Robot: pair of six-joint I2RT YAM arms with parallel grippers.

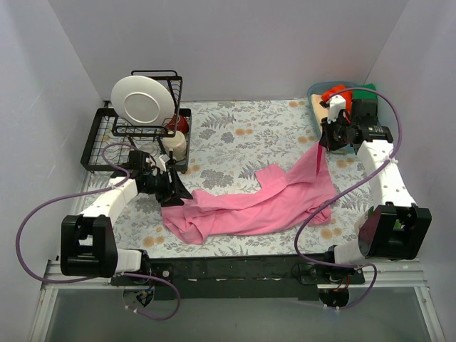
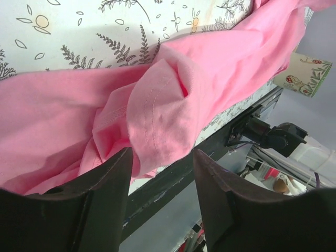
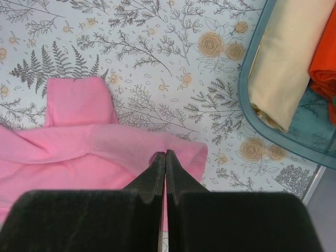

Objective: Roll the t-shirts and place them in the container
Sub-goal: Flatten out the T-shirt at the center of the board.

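The pink t-shirt [image 1: 263,203] lies crumpled across the middle of the flowered table. My right gripper [image 1: 322,144] is shut on its far right corner and holds it lifted; in the right wrist view the gripper [image 3: 166,154] pinches a fold of the pink cloth [image 3: 79,152]. My left gripper [image 1: 179,194] is open at the shirt's left end; in the left wrist view the gripper [image 2: 161,157] has its jaws apart with the bunched pink cloth [image 2: 168,100] just beyond them. The cream t-shirt [image 3: 286,58], orange-red t-shirt [image 3: 325,50] and green t-shirt [image 1: 367,88] lie in the blue bin [image 1: 314,95].
A black dish rack [image 1: 96,142] with a white plate [image 1: 139,100] and a white jar [image 1: 175,145] stands at the far left. The blue bin's rim [image 3: 247,110] is close to my right gripper. The table's near edge [image 2: 157,184] is some way from my left gripper.
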